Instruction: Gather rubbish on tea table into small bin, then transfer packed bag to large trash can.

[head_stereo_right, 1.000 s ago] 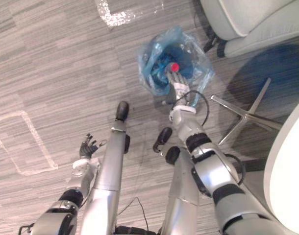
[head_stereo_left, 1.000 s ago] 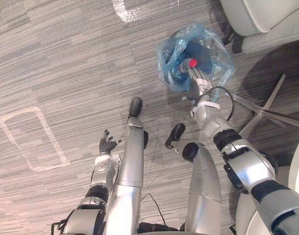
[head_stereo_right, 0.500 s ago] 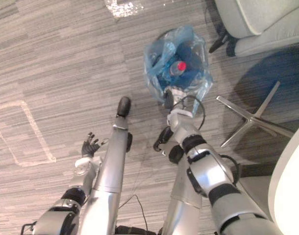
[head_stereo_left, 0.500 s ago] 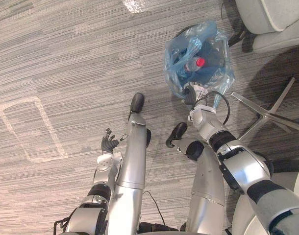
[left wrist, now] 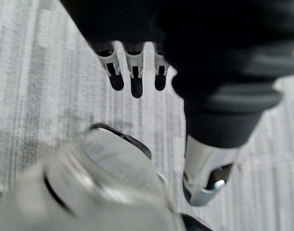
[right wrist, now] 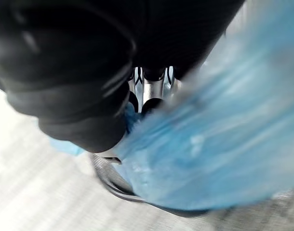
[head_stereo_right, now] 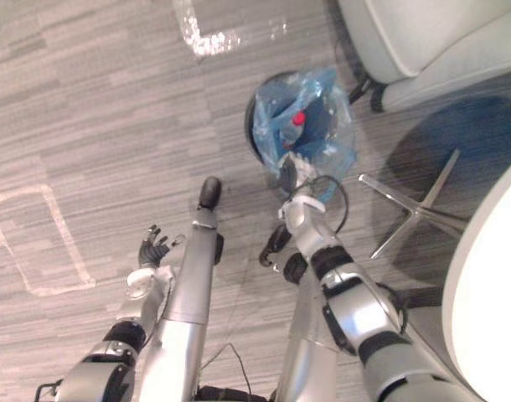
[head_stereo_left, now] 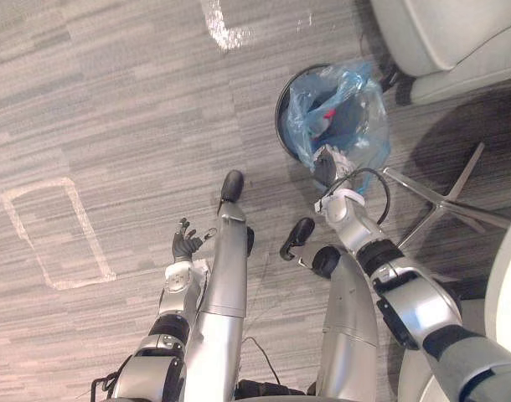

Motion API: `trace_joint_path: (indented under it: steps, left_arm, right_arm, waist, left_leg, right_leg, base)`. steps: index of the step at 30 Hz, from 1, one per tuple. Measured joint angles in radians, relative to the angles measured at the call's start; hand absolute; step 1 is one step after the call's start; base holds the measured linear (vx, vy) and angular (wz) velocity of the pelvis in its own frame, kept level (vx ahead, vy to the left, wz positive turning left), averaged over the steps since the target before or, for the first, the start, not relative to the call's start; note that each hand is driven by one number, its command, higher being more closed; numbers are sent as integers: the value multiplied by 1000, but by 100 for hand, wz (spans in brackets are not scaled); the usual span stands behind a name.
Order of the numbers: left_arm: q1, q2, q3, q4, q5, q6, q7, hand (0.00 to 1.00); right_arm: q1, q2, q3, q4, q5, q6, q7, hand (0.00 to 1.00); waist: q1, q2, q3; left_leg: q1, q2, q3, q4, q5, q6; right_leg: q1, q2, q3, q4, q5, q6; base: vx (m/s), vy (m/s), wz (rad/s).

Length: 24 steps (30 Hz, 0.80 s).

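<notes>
Status: rubbish was bagged. The blue bag (head_stereo_left: pixel 343 100) had a red-capped bottle (head_stereo_left: pixel 329 113) showing inside, so I judged the gathering part done.

The bag sat in the mouth of a dark round bin (head_stereo_left: pixel 280 117) on the floor (head_stereo_left: pixel 113 100), with film bunched above the rim. I couldn't tell if that was the small bin or the large trash can. So the bag was either about to be lifted out or about to be let go. Either way I didn't count the transfer as finished, since a hand was on the bag.

Right hand (head_stereo_left: pixel 325 163) was at the bag's near edge. Its fingers (right wrist: pixel 152 89) were curled into the blue film, so I read it as clamped on the bag from the right wrist view.

Left hand (head_stereo_left: pixel 184 244) hung low on the left, fingers (left wrist: pixel 132 72) straight and spread, holding nothing.

Around it:
- A chrome star chair base (head_stereo_left: pixel 444 197) stood just right of the bin, with one leg pointing toward the right arm. I rated that the closest snag.
- A grey armchair (head_stereo_left: pixel 444 33) stood near the bin's far side.
- The white desk (head_stereo_right: pixel 490 293) edge ran along the right.
- White tape marks (head_stereo_left: pixel 54 234) lay on the floor to the left, well apart from the bin.
</notes>
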Motion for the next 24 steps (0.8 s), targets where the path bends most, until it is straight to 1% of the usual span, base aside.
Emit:
trace_joint_path:
  steps: [1,2,4,5,6,8,9,10,11,12,14,15,17,18,21,24]
  left_arm:
    - [14,-1,0,-6,6,3,0,0]
    - [19,-1,0,-6,7,5,-1,0]
    - [46,-5,-8,-6,11,15,-3,0]
    - [56,-8,-8,-6,16,19,-3,0]
    - [73,-10,-8,-7,28,23,-4,0]
    - [120,-11,-9,-7,43,30,-8,0]
    - [132,-10,-9,-7,48,32,-10,0]
    - [162,-4,-16,-4,50,37,-22,0]
    - [177,-2,-20,-4,54,41,-23,0]
    - [209,-2,-38,3,68,46,-24,0]
    - [243,-2,-64,42,79,48,-33,0]
    - [267,-1,-85,67,92,52,-46,0]
    - [287,2,-86,100,108,55,-53,0]
    - [300,4,-86,116,120,59,-60,0]
    - [330,20,-96,125,135,69,-68,0]
    - [365,32,-129,88,153,71,-68,0]
  right_arm:
    - [35,14,-4,-50,11,-2,0,100]
    - [52,20,-6,-79,15,-2,1,100]
    - [116,33,-18,-192,46,-5,5,100]
    - [135,38,-20,-222,51,-5,8,100]
    - [167,52,-21,-271,61,-8,17,100]
    - [253,77,-26,-373,81,-25,34,100]
    - [279,83,-26,-400,89,-30,41,100]
    - [332,101,-27,-445,94,-42,54,100]
    - [354,101,-27,-462,99,-45,62,100]
    - [399,109,-28,-483,109,-56,76,100]
    - [450,111,-24,-485,109,-68,104,100]
    - [477,109,-18,-484,110,-78,127,100]
    - [488,111,-18,-471,110,-91,150,100]
    - [495,108,-20,-462,114,-96,174,100]
    - [524,107,-23,-460,118,-102,207,100]
    - [561,96,-30,-461,145,-115,242,100]
  waist:
    - [-1,-1,0]
    - [-3,-1,-1]
    - [-13,-5,-2]
    - [-14,-8,-4]
    - [-16,-16,-9]
    - [-22,-44,-29]
    - [-23,-52,-40]
    - [-26,-66,-77]
    - [-26,-73,-99]
    - [-31,-84,-149]
    - [-32,-86,-201]
    - [-33,-86,-242]
    - [-35,-84,-279]
    - [-38,-79,-301]
    - [-48,-74,-327]
    - [-53,-56,-359]
  left_leg:
    - [45,6,6,-22,1,-1]
    - [64,9,8,-31,1,-1]
    - [157,16,22,-76,1,0]
    - [186,18,29,-88,1,0]
    - [231,20,41,-108,1,1]
    - [344,22,66,-163,8,6]
    - [375,23,70,-180,8,6]
    - [427,30,76,-213,8,6]
    - [446,31,81,-231,10,9]
    - [488,32,88,-273,14,15]
    - [574,33,96,-348,26,25]
    - [628,36,105,-406,40,27]
    - [690,40,110,-471,62,24]
    - [730,40,115,-509,73,26]
    - [804,36,132,-570,87,31]
    - [865,30,138,-633,105,38]
  right_leg:
    - [47,7,0,-31,12,-3]
    - [67,10,1,-43,15,-1]
    - [161,14,3,-98,24,11]
    - [189,14,6,-114,27,15]
    - [232,15,11,-137,30,19]
    - [338,17,23,-200,40,30]
    - [369,20,24,-220,44,33]
    - [426,30,24,-270,54,39]
    - [443,32,24,-291,60,41]
    - [485,37,26,-338,69,49]
    - [569,50,32,-423,92,60]
    - [619,60,41,-485,112,66]
    - [676,70,47,-563,145,72]
    - [716,78,53,-612,167,75]
    - [789,83,63,-682,192,84]
    - [843,85,73,-741,211,96]
  base:
    - [41,13,-5]
    - [56,21,-4]
    - [79,23,0]
    - [101,25,-3]
    - [117,23,-7]
    - [137,19,-10]
    - [152,11,-8]
    - [134,9,-6]
    - [183,14,-6]
    - [145,13,-3]
    - [173,24,-4]
    - [164,34,-11]
    - [174,50,-22]
    - [177,45,-19]
    - [103,25,-10]
    - [66,19,-6]
